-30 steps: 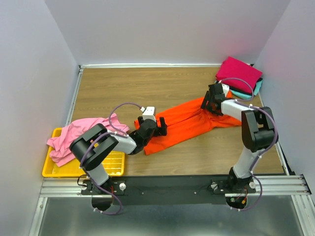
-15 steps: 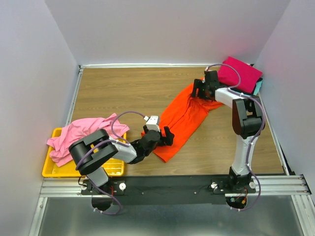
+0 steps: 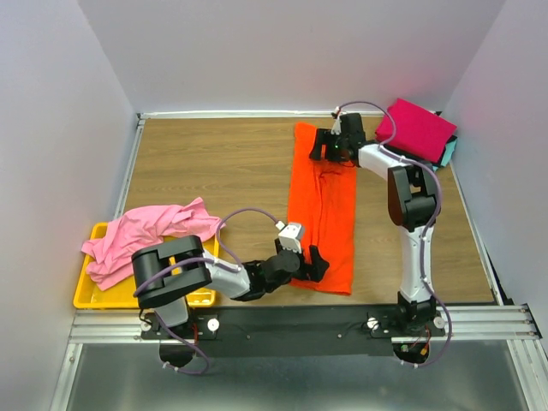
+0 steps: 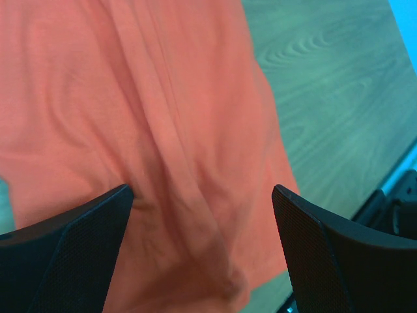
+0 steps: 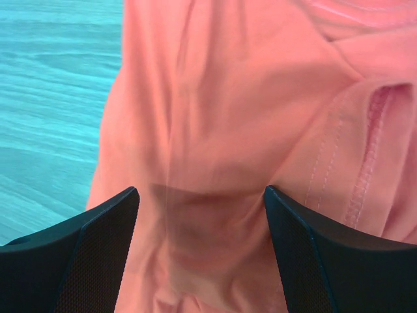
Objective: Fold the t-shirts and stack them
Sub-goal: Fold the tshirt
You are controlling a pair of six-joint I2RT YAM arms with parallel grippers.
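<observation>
At the near end of the orange t-shirt (image 3: 323, 205), the left hand (image 4: 201, 190) rested with its jaws spread wide, its fingers (image 4: 78, 241) straddling the cloth rather than pinching a fold. At the shirt's far end the right hand (image 5: 201, 190) was likewise wide, set down on the fabric beside a stitched seam, with nothing gripped in it as far as the wrist view showed.

The shirt lay as a long strip on the table (image 3: 214, 163), running from far to near, with lengthwise creases down its middle. One hand at each end probably served to draw it flat and straight, so that a fold would land cleanly.

Near the shirt's far end, to its right, sat the folded magenta t-shirt (image 3: 417, 128) on top of a teal one (image 3: 449, 152), presumably the stack it was bound for. Well to the left of the shirt, the pink t-shirt (image 3: 145, 231) lay crumpled over the yellow tray (image 3: 90, 295), not yet folded.
</observation>
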